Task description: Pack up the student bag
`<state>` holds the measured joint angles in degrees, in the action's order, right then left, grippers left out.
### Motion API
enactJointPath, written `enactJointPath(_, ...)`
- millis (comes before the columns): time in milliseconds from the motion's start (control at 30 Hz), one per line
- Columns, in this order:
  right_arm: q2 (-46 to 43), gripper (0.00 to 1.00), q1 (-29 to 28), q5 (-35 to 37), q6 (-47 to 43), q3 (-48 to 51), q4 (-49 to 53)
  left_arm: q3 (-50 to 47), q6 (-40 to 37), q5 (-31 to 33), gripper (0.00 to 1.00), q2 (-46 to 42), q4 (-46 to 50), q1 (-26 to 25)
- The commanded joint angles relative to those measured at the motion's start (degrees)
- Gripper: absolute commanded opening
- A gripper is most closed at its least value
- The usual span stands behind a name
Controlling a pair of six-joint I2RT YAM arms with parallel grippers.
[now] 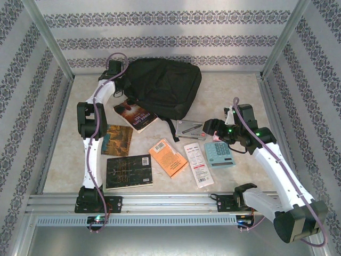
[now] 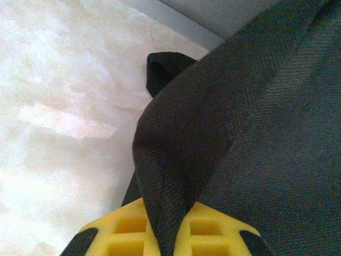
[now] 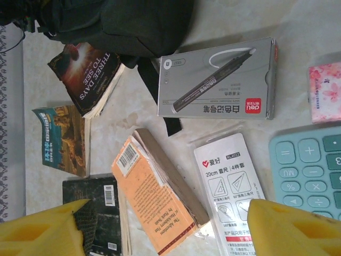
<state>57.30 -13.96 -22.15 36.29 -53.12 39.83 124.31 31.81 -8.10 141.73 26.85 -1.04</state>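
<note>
The student bag (image 1: pixel 162 85), a black fabric backpack, lies at the back of the table. My left gripper (image 1: pixel 114 72) is at its left edge. In the left wrist view the yellow fingers (image 2: pixel 213 229) pinch a raised fold of the bag's black fabric (image 2: pixel 176 160), so my left gripper (image 2: pixel 168 234) is shut on it. My right gripper (image 1: pixel 209 128) hovers over the loose items at centre right. Its jaws (image 3: pixel 168 234) stand wide apart above an orange book (image 3: pixel 154 197) with nothing between them.
In front of the bag lie a dark "Three Days to See" book (image 1: pixel 135 114), a green book (image 1: pixel 117 140), a black book (image 1: pixel 129 170), the orange book (image 1: pixel 168 157), a ruler pack (image 1: pixel 198 164), a grey marker box (image 1: pixel 189 129) and a teal calculator (image 1: pixel 219 153). A pink packet (image 3: pixel 325 90) sits by the calculator.
</note>
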Motion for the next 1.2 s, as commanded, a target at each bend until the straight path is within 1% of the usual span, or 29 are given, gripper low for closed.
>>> enactJointPath(0,-0.31,0.73,0.61,-0.73,0.48,0.53,-2.16,-2.12,4.23,-4.74,0.0,-3.56,-3.74,-0.18)
enactJointPath(100,0.02,0.68,1.34,0.36,2.22,0.69,-2.67,-5.02,7.22,-5.68,0.0,-7.62,-5.91,-0.53)
enactJointPath(167,0.35,0.62,2.1,-0.3,4.27,0.88,-4.39,-8.18,9.76,-5.84,0.0,-11.23,-8.26,-0.85)
enactJointPath(300,3.33,0.59,2.11,-0.12,6.03,-0.27,-7.12,-17.18,15.04,-5.44,0.0,-20.11,-13.93,-2.11)
enactJointPath(367,6.15,0.58,1.75,0.58,7.03,-1.48,-7.58,-21.78,17.85,-4.55,0.0,-24.53,-15.71,-2.97)
enactJointPath(467,11.14,0.61,-0.33,2.03,7.94,-3.93,-9.06,-29.38,22.26,-3.87,0.0,-31.28,-19.05,-4.52)
enactJointPath(567,17.4,0.61,-2.61,3.76,7.81,-7.0,-10.33,-36.07,25.68,-2.63,0.0,-37.51,-23.15,-5.63)
enactJointPath(667,24.64,0.59,-4.74,4.02,7.74,-10.16,-13.37,-40.53,26.99,1.18,0.0,-42.16,-25.88,-6.73)
enactJointPath(733,30.62,0.52,-6.41,3.85,8.41,-13.3,-15.08,-41.15,27.82,2.17,0.0,-43.53,-25.25,-6.94)
enactJointPath(833,39.88,0.36,-8.87,3.04,9.51,-20.36,-14.68,-42.01,30.03,1.75,0.0,-44.84,-25.88,-6.96)
enactJointPath(933,45.59,0.27,-10.67,5.25,11.0,-25.96,-14.3,-43.24,31.24,1.58,0.0,-47.15,-26.25,-7.53)
enactJointPath(1067,52.36,0.25,-10.42,6.42,10.95,-33.34,-13.08,-46.35,32.24,2.14,0.0,-51.8,-26.08,-8.27)
enactJointPath(1167,58.76,0.25,-9.31,6.73,9.63,-42.63,-9.96,-50.04,34.07,2.99,0.0,-55.86,-25.92,-8.4)
